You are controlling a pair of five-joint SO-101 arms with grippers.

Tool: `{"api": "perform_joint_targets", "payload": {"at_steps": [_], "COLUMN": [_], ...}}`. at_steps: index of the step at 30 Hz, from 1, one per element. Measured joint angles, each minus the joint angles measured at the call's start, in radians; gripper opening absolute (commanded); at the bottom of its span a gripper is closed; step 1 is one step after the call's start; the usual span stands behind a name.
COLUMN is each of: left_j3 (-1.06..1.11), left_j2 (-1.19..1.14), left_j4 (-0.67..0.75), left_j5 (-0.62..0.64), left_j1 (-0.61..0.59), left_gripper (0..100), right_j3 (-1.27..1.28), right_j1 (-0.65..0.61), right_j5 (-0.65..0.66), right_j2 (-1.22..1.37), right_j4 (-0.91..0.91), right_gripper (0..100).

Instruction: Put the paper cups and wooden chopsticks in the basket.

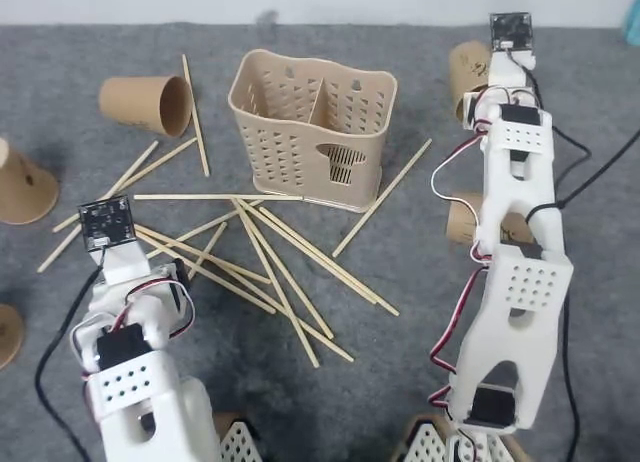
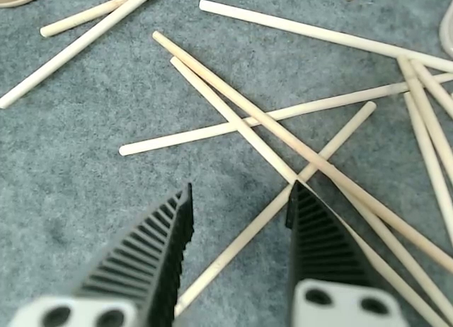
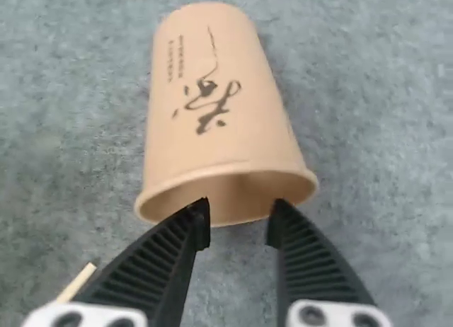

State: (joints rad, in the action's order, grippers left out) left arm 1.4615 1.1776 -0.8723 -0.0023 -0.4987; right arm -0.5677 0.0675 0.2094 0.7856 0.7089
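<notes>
1. Lying scattered over the middle of the grey carpet-like surface (image 1: pixel 80 52), many thin pale wooden chopsticks (image 1: pixel 200 196) cross one another, just on the near side of the basket.
2. The beige perforated plastic basket (image 1: pixel 310 132), which has two compartments, stands upright in the middle of the surface, toward the far edge.
3. The left gripper (image 2: pixel 241 192) hangs low over the chopsticks, toward the near left corner. Its black ridged jaws are apart, and a single light wooden stick (image 2: pixel 248 235) lies on the surface in the gap between them. I cannot tell if it touches them.
4. The right gripper (image 3: pixel 239 207) is near the far right corner. Its jaws are also apart, and their tips are at the lower rim of a brown paper cup with dark print (image 3: pixel 212 115). This cup lies on its side with the mouth toward the gripper. Contact is not clear.
5. A second brown paper cup (image 1: pixel 462 222) lies under the right arm, near the right edge.
6. A third brown paper cup (image 1: pixel 145 104) lies on its side, to the left of the basket, with the mouth turned to the basket.
7. A fourth brown cup (image 1: pixel 20 187) and a fifth brown cup (image 1: pixel 8 334) are at the left edge, both partly cut off.
</notes>
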Motion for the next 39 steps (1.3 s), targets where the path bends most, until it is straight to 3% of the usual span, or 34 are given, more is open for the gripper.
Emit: {"api": "perform_joint_targets", "payload": {"at_steps": [7, 13, 29, 36, 39], "left_j3": [0.000, 0.000, 0.000, 0.000, 0.000], "left_j2": [0.000, 0.000, 0.000, 0.000, 0.000], "left_j4": [0.000, 0.000, 0.000, 0.003, 0.011], "left_j5": [-0.002, -0.002, -0.002, -0.002, -0.002], "left_j1": [0.000, 0.006, 0.006, 0.006, 0.006], "left_gripper": [21, 21, 21, 21, 21], "right_j3": [0.000, 0.000, 0.002, 0.204, 0.356], "right_j1": [0.003, 0.005, 0.008, 0.026, 0.021], "right_j5": [0.397, 0.588, 0.841, 0.872, 0.873], "right_j2": [-0.011, -0.017, -0.298, -0.489, -0.620], "right_j4": [0.032, 0.057, 0.451, 0.470, 0.377], "right_gripper": [22.7, 23.4, 23.2, 23.2, 23.2]}}
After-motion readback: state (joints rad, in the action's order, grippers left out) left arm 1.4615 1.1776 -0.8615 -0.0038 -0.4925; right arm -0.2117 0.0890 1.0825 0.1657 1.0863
